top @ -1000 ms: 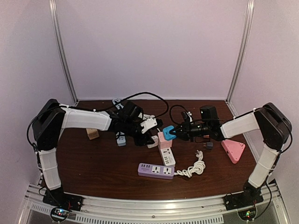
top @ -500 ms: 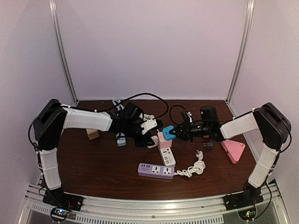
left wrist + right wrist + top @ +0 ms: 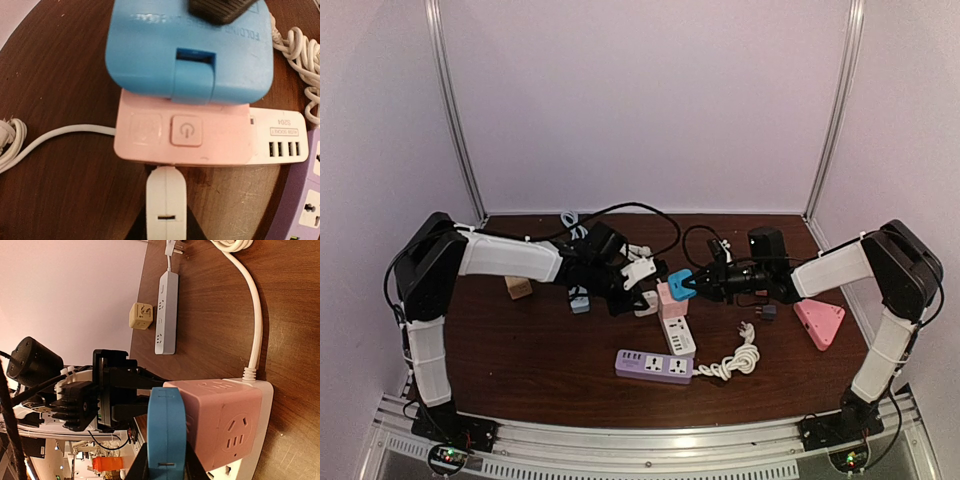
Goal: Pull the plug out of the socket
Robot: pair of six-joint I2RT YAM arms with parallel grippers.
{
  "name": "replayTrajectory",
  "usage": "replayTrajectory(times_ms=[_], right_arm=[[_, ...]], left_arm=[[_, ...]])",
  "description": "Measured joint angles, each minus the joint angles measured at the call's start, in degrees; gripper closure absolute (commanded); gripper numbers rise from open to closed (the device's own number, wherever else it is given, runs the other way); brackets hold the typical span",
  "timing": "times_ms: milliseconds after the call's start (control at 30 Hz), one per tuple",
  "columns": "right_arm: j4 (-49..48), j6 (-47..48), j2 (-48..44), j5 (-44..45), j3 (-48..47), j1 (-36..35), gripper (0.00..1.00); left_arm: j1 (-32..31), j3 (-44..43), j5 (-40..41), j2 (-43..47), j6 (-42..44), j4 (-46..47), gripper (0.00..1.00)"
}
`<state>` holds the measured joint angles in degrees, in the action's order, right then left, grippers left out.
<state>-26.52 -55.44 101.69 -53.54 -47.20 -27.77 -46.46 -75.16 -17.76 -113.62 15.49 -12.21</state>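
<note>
A pink cube socket [image 3: 670, 296] sits mid-table on a white base with USB ports. A blue plug [image 3: 681, 283] sits against its right face, and a white plug [image 3: 648, 303] against its left face. My right gripper [image 3: 692, 283] is shut on the blue plug [image 3: 167, 430], whose edge presses on the pink socket [image 3: 225, 420]. My left gripper [image 3: 166, 220] is shut on the white plug [image 3: 166, 200], whose tip touches the pink socket [image 3: 220, 140]. The blue plug [image 3: 150, 55] shows beyond the socket. Neither plug's pins are visible.
A purple power strip [image 3: 653, 365] and a coiled white cable [image 3: 740, 360] lie in front. A pink triangular block [image 3: 818, 322] lies at the right and a small black adapter [image 3: 766, 311] near it. A grey-blue strip [image 3: 579, 298] and a tan cube [image 3: 518, 287] lie at the left.
</note>
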Motion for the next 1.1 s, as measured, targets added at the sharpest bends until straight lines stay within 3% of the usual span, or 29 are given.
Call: replayTrajectory(times_ms=[167, 1100], right_arm=[[0.0, 0.2, 0.0, 0.0, 0.1, 0.0, 0.85], [3.6, 2.9, 0.1, 1.1, -1.4, -0.2, 0.86]], left_arm=[[0.0, -0.5, 0.7, -0.1, 0.1, -0.8, 1.00], [0.8, -1.5, 0.7, 0.1, 2.1, -3.8, 1.00]])
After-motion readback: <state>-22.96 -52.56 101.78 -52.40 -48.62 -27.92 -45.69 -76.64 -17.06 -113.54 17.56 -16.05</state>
